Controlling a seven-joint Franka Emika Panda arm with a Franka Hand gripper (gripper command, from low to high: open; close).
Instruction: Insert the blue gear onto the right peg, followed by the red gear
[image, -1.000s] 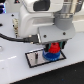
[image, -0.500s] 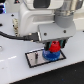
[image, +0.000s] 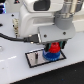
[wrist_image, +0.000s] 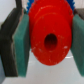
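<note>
Gripper (image: 52, 47) fingers (wrist_image: 22, 44) pinch red gear (wrist_image: 50, 39) by rim, keeping hub bore clear for peg; red gear directly above blue gear (image: 50, 55), contact unclear.

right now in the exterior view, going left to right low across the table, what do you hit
black cable → plate → red gear held in the claw, sitting over the blue gear
</note>
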